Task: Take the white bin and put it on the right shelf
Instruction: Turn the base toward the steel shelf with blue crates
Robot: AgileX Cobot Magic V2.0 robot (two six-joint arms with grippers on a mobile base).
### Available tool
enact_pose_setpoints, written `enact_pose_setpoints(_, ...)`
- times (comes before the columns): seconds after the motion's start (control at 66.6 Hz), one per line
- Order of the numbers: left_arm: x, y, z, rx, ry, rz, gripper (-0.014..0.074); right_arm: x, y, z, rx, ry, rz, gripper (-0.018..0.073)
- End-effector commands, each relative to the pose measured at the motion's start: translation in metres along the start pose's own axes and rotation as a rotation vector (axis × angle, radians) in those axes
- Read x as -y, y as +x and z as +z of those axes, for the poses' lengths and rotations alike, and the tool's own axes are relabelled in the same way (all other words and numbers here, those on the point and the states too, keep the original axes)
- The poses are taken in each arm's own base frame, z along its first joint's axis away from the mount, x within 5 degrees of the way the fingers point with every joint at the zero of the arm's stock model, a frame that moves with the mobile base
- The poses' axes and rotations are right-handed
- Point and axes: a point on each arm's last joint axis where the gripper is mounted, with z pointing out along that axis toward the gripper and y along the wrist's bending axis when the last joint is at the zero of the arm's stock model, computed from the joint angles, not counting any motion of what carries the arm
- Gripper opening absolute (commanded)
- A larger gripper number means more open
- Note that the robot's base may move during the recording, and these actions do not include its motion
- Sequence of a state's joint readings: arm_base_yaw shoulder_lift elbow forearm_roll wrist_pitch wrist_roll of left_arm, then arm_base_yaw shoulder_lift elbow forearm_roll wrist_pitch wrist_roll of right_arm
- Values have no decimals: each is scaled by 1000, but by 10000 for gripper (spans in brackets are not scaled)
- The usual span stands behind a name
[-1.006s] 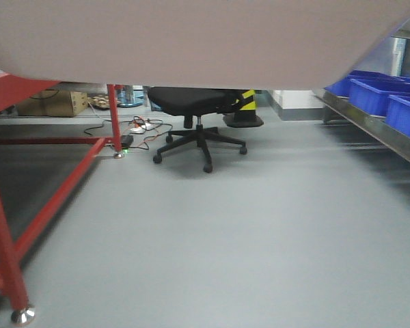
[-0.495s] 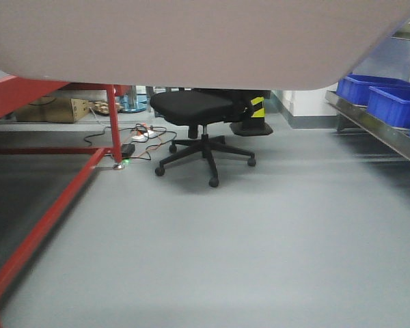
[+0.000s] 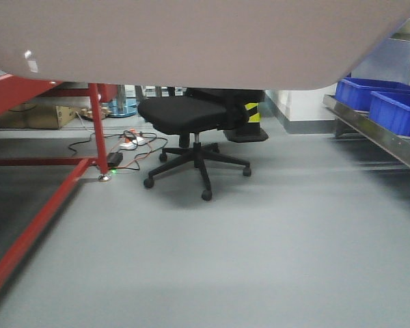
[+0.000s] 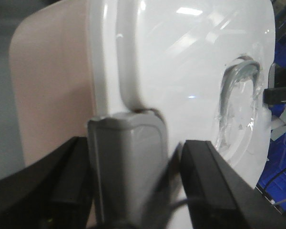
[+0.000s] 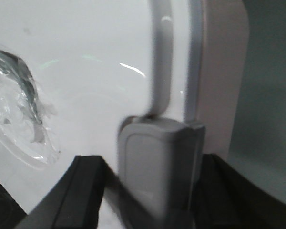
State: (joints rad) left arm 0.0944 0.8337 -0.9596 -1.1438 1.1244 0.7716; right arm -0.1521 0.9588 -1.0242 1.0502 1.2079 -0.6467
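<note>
The white bin [image 3: 191, 41] is held up in the air; its pale pinkish underside fills the top of the front view. In the left wrist view its glossy white lid [image 4: 181, 71] and pinkish side show. My left gripper [image 4: 133, 152] is shut on the bin's grey end latch [image 4: 126, 167], one black finger [image 4: 66, 176] on each side. My right gripper [image 5: 152, 164] is shut on the grey latch [image 5: 157, 167] at the other end of the bin [image 5: 86, 71]. The right shelf [image 3: 376, 137], of shiny steel, runs along the right edge of the front view.
Blue crates [image 3: 396, 106] stand on the steel shelf. A red-framed table [image 3: 27, 239] stands at the left. A black office chair [image 3: 191, 113] is ahead on the grey floor, with a black-and-yellow cone [image 3: 251, 116] behind it. Cables [image 3: 126, 143] lie by the red leg.
The front view has moved forward: the chair looks nearer and lower, the near red leg has left the picture, and the blue crates slid right. The bin stays held in both grippers.
</note>
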Motion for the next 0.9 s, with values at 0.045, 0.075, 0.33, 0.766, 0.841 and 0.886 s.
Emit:
enact_pose_setpoints(0.045,25,-14,-8,96,169,-18,262,-25,-9,-8,54,-165,-9,424)
enact_pose_setpoints(0.075,25,-14,-8,96,169,-18,262,-25,-9,-8,54,-165,-9,424)
enact_pose_setpoints(0.33,25,-14,-8,96,169,-18,262,-25,-9,-8,54,-165,-9,424)
enact_pose_setpoints(0.766,25,-14,-8,96,169,-18,262,-25,-9,-8,54,-165,-9,424)
enact_pose_setpoints(0.841,25,-14,-8,96,169,-18,262,-25,-9,-8,54,-165,-9,424)
enact_pose_setpoints(0.886,25,-14,-8,96,169,-18,262,-25,-9,-8,54,-165,-9,424)
